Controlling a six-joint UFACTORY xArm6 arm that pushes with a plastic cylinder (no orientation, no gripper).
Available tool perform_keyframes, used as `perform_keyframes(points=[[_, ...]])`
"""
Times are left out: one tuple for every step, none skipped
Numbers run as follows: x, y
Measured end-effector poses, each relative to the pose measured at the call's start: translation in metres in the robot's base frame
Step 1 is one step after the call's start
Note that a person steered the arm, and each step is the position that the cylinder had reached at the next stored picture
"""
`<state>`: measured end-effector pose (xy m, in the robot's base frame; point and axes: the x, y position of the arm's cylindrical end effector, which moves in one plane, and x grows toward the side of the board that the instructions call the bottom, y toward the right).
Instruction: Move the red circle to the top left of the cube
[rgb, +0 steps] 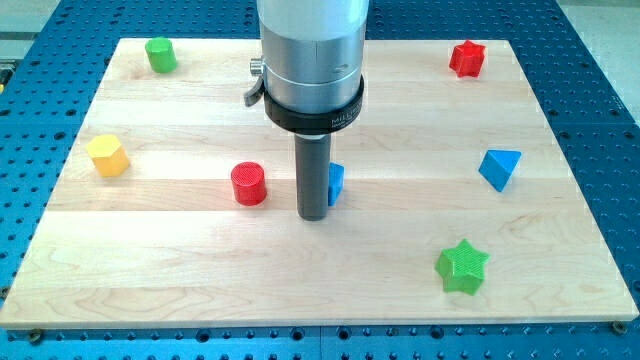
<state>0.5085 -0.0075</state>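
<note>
The pale wooden tabletop (300, 250) carries seven small plastic blocks. The red plastic circle (248, 184) lies left of centre. Just to its right stands the dark straight rod, and my tip (314, 216) rests on the wood between the circle and the blue plastic cube (336, 183), which the rod half hides. The arm has no gripper, so none is spread or pressed together.

To do the step well, in my judgement, the tip should pass round the view's bottom of the red circle and push it toward the view's top with short, centred strokes, so it ends above and left of the cube without nudging the cube.

Count:
- red: one circle, one star (467, 58)
- green: one cylinder (160, 54), one star (462, 266)
- blue: one cube, one triangular block (499, 168)
- yellow: one hexagonal block (108, 155)
</note>
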Motion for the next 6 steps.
perform_keyframes(points=[[0.028, -0.089], [-0.004, -0.109], [-0.021, -0.073], [-0.023, -0.050], [-0.011, -0.051], [0.069, -0.029]])
